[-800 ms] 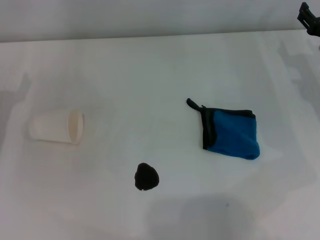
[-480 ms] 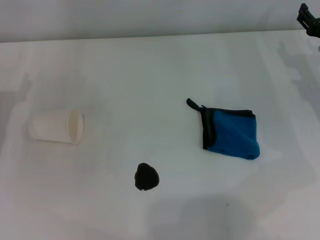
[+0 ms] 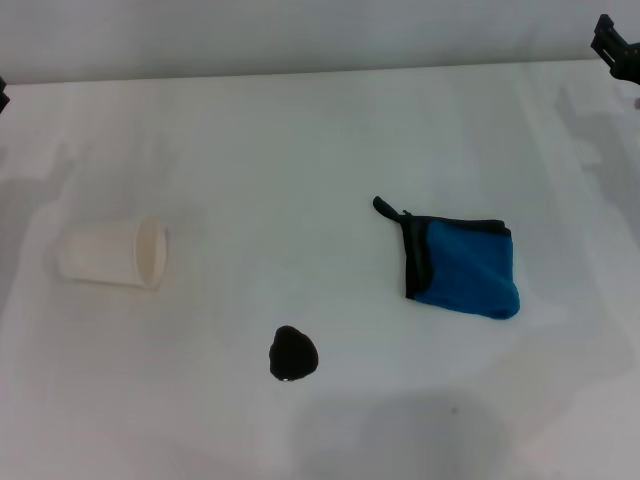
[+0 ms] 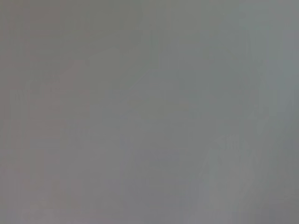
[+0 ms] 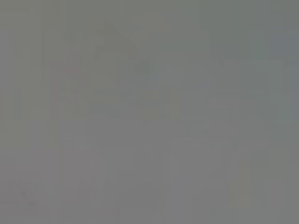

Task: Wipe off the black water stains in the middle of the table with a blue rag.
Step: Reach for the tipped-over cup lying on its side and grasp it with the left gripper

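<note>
Head view gives you the white table [image 3: 300, 140] with three things well apart on it. Your rag [image 3: 462, 266] lies flat right of centre, black trim on its left edge, loop pointing toward the far left. Your stain [image 3: 292, 353] sits nearer the front edge, left of the rag, with bare table between them. A white cup [image 3: 113, 253] lies on its side far left, mouth facing right. The right hand [image 3: 618, 44] shows only as a dark piece at the far right corner, off beyond the rag; you cannot tell whether it is open or closed. The left hand [image 3: 3, 95] is a sliver at the left edge, likewise unreadable. Both wrist views show you only flat grey.
</note>
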Controlling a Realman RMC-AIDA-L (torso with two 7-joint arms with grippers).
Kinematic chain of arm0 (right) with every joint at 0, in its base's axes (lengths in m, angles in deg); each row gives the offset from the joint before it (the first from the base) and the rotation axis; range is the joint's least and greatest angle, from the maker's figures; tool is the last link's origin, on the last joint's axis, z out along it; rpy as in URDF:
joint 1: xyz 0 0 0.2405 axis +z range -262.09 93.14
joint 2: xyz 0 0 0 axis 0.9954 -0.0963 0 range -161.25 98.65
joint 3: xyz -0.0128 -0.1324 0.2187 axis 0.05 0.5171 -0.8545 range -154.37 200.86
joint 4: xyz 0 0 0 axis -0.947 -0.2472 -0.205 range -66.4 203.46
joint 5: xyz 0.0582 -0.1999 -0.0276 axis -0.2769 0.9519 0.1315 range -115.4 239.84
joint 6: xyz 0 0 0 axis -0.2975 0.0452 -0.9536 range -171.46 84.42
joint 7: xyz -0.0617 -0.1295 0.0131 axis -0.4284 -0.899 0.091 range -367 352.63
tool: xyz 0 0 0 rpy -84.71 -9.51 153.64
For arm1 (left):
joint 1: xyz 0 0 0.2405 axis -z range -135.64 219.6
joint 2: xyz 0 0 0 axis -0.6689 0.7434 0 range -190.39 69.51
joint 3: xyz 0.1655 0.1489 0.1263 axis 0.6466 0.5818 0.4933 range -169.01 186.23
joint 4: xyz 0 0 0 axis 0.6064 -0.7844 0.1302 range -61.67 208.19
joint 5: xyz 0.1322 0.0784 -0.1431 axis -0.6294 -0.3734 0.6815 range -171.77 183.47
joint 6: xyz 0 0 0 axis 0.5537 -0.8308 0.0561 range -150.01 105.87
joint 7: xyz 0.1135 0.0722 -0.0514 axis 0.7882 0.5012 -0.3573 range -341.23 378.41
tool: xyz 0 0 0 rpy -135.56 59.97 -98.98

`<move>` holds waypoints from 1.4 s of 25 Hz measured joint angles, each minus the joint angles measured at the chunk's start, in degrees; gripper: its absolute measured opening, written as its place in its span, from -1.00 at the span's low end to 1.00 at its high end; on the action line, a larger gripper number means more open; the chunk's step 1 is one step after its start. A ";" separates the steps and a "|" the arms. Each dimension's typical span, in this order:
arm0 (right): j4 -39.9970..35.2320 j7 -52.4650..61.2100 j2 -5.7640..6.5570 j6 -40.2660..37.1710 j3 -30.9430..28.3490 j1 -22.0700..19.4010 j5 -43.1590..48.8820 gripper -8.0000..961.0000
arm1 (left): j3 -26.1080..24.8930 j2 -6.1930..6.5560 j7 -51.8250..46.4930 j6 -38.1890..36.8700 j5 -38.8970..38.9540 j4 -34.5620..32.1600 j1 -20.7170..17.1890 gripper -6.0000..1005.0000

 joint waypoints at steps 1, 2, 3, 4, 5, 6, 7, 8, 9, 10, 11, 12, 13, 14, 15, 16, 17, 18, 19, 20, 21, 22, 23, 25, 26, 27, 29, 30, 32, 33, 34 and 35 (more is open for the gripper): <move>0.08 0.53 0.00 0.01 -0.04 -0.06 0.00 0.75 | 0.10 0.02 -0.01 0.13 -0.07 -0.05 0.04 0.75; 0.18 0.97 0.03 0.01 -0.06 -0.06 0.00 0.75 | 0.34 0.03 -0.19 0.25 -0.30 -0.24 0.06 0.75; 0.28 1.24 0.09 0.02 -0.06 -0.07 0.00 0.75 | 0.92 0.12 -0.84 0.30 -0.75 -0.80 0.06 0.75; 0.36 1.50 0.16 0.08 -0.05 -0.10 0.00 0.75 | 1.80 0.33 -2.17 0.25 -1.78 -1.78 0.02 0.75; 0.40 1.66 0.21 0.25 -0.04 -0.15 0.00 0.75 | 2.88 0.77 -4.11 0.06 -3.46 -3.08 -0.02 0.75; 0.41 1.79 0.25 0.50 -0.04 -0.23 0.00 0.75 | 3.87 1.40 -6.60 -0.41 -5.69 -4.50 -0.07 0.75; 0.40 1.87 0.27 0.70 -0.10 -0.36 0.00 0.75 | 4.75 2.38 -9.81 -0.84 -8.56 -6.14 -0.03 0.75; 0.38 1.88 0.28 0.87 -0.14 -0.37 0.00 0.75 | 5.25 3.42 -13.38 -1.19 -11.92 -7.38 0.05 0.75; 0.35 1.88 0.29 0.94 -0.15 -0.36 0.00 0.75 | 5.60 4.74 -17.98 -1.29 -15.63 -8.87 0.23 0.75; 0.26 1.89 0.29 0.96 -0.09 -0.28 0.00 0.75 | 5.72 6.23 -23.35 -1.28 -20.05 -10.55 0.48 0.75; 0.16 1.89 0.30 0.98 0.02 -0.13 0.00 0.75 | 5.78 7.29 -27.25 -0.99 -23.80 -11.95 0.56 0.75; 0.05 1.90 0.33 0.99 0.12 -0.02 0.00 0.75 | 5.72 8.44 -30.91 -0.71 -27.27 -13.50 0.64 0.75; -0.02 1.90 0.38 0.99 0.22 0.08 0.00 0.75 | 5.72 9.50 -34.68 -0.25 -31.06 -15.39 0.66 0.75; -0.06 1.90 0.43 0.99 0.27 0.16 0.00 0.75 | 5.64 10.75 -38.84 0.35 -35.34 -17.84 0.63 0.75; -0.07 1.91 0.46 0.99 0.27 0.20 0.00 0.75 | 5.53 11.72 -41.67 0.77 -38.14 -19.75 0.61 0.75; -0.09 1.91 0.48 0.99 0.27 0.22 0.01 0.75 | 5.54 12.64 -44.46 1.39 -41.40 -21.60 0.55 0.75; -0.09 1.92 0.48 0.99 0.27 0.24 0.02 0.75 | 5.51 13.86 -47.93 2.19 -44.71 -23.71 0.54 0.75; -0.09 1.92 0.48 0.99 0.28 0.29 0.06 0.75 | 5.47 14.93 -51.24 3.15 -48.23 -25.49 0.59 0.75; -0.10 1.93 0.48 0.99 0.32 0.36 0.12 0.75 | 5.45 15.97 -54.21 4.30 -51.26 -27.11 0.78 0.75; -0.13 1.93 0.48 0.99 0.35 0.41 0.18 0.75 | 5.39 17.27 -57.62 5.99 -55.35 -29.01 1.32 0.75; -0.15 1.93 0.48 0.99 0.38 0.44 0.26 0.75 | 5.36 18.37 -60.59 7.59 -58.85 -30.44 2.08 0.75; -0.17 1.93 0.49 0.99 0.41 0.44 0.33 0.75 | 5.03 19.24 -62.44 9.37 -62.40 -31.08 3.00 0.75; -0.19 1.93 0.50 0.99 0.47 0.45 0.46 0.75 | 4.36 20.11 -64.32 11.79 -66.80 -31.67 4.22 0.75; -0.20 1.92 0.51 0.96 0.53 0.37 0.66 0.75 | 0.77 21.00 -65.54 17.20 -75.09 -32.22 6.65 0.75; -0.21 1.92 0.51 0.96 0.53 0.31 0.67 0.75 | -1.79 21.13 -65.37 19.96 -79.18 -32.44 7.78 0.75; -0.21 1.92 0.49 0.94 0.54 0.25 0.68 0.75 | -4.78 21.05 -64.13 23.04 -82.82 -32.72 8.71 0.75; -0.14 1.93 0.44 0.93 0.53 0.23 0.63 0.75 | -9.97 20.81 -60.28 28.33 -87.55 -33.18 10.00 0.75; -0.09 1.93 0.39 0.93 0.45 0.24 0.57 0.75 | -12.01 20.81 -58.24 30.43 -88.66 -33.56 10.35 0.75; 0.03 1.94 0.27 0.93 0.21 0.26 0.40 0.75 | -14.48 21.05 -54.56 34.07 -90.58 -34.73 10.78 0.75; 0.15 1.93 0.22 0.94 0.10 0.27 0.33 0.75 | -14.87 21.30 -53.74 35.08 -91.78 -35.56 10.88 0.75; 0.27 1.94 0.21 0.95 0.04 0.27 0.29 0.75 | -15.11 21.54 -53.34 35.73 -92.88 -36.32 10.97 0.75; 0.38 1.94 0.17 0.99 0.00 0.28 0.26 0.75 | -15.07 21.72 -53.10 36.18 -94.55 -37.33 11.00 0.75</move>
